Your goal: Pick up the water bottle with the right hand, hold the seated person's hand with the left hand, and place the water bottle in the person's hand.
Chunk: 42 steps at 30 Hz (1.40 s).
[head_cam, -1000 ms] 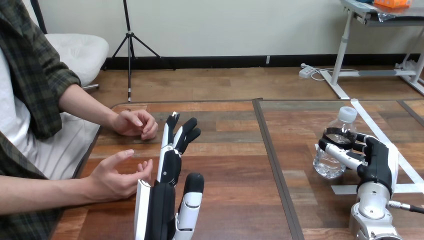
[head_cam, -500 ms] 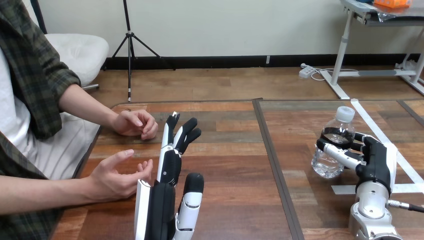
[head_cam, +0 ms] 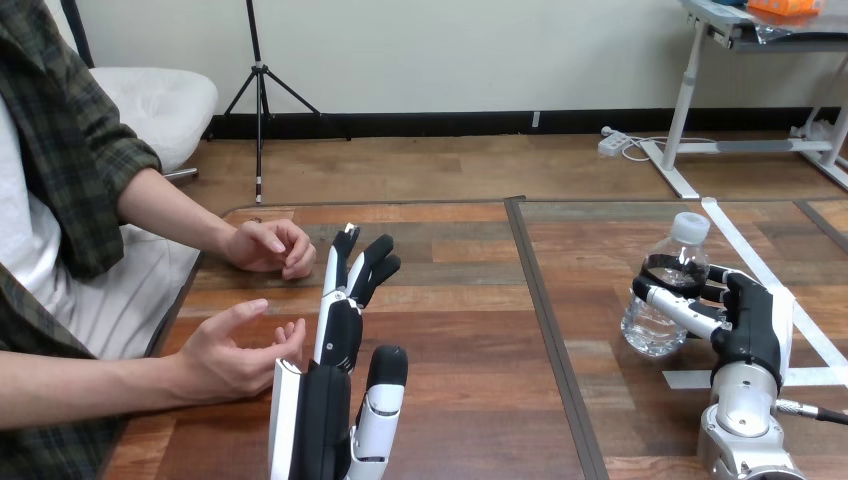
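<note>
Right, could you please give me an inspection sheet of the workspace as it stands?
Surface: wooden table, white tape strips at its right.
Job's things: water bottle, capped, at the table's right; person's near hand cupped at the left edge.
Clutter: nothing seen.
Hands: right hand curled round the bottle; left hand open, fingers straight, beside the near hand, not holding it.
Cables: nothing seen on the table.
Surroundings: person seated at the left; their far hand rests on the table.
</note>
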Tool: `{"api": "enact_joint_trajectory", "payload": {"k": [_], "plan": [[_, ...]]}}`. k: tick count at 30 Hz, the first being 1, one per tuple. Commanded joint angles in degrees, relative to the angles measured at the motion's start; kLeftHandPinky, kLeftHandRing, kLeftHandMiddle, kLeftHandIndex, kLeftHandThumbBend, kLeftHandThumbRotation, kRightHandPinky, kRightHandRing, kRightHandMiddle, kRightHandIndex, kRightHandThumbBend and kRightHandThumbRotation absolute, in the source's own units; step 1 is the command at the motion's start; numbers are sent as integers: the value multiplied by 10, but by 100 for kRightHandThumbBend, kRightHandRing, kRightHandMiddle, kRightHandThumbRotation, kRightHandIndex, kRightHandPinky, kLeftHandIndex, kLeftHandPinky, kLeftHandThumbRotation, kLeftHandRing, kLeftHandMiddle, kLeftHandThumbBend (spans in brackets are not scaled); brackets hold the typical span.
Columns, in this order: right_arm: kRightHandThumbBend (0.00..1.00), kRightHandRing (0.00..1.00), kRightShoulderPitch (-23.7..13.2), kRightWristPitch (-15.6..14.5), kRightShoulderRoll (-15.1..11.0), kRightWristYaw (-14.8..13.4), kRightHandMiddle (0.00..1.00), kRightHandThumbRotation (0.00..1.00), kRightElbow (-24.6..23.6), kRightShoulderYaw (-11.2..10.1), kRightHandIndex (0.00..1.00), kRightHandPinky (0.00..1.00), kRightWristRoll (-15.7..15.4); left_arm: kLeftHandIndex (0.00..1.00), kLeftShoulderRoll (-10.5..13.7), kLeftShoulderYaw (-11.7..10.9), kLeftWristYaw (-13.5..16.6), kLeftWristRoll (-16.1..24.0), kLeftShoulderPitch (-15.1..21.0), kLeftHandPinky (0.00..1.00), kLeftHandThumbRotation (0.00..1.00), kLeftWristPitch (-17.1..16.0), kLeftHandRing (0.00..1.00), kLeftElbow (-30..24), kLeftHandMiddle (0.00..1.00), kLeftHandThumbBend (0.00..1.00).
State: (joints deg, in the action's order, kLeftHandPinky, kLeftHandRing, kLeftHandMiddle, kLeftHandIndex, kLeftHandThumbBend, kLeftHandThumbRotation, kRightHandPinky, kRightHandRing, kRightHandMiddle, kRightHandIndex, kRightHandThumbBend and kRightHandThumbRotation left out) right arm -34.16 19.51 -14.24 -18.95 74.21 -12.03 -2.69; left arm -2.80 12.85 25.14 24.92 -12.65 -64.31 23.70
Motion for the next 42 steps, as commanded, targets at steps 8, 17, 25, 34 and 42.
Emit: {"api": "enact_joint_trajectory", "payload": {"k": [8,17,25,34,42], "plan": [[75,55,-49,21,-10,-5,59,0,-1,5,61,51,-7,98,-36,2,7,3,-7,96,100,-5,87,-25,90,44],[75,53,-48,23,-10,-13,58,0,-2,8,59,49,-13,98,-36,4,7,3,-7,95,100,-1,87,-27,91,45],[75,52,-48,27,-12,-17,57,0,-2,10,58,48,-16,99,-35,7,4,0,-6,96,100,-5,88,-23,91,43],[76,52,-48,30,-11,-15,56,0,-3,6,58,48,-13,99,-34,8,3,1,-5,98,100,-6,90,-21,92,42],[77,52,-47,38,-12,-18,56,0,-5,9,57,47,-17,99,-36,8,3,1,-7,98,100,1,90,-26,92,43]]}}
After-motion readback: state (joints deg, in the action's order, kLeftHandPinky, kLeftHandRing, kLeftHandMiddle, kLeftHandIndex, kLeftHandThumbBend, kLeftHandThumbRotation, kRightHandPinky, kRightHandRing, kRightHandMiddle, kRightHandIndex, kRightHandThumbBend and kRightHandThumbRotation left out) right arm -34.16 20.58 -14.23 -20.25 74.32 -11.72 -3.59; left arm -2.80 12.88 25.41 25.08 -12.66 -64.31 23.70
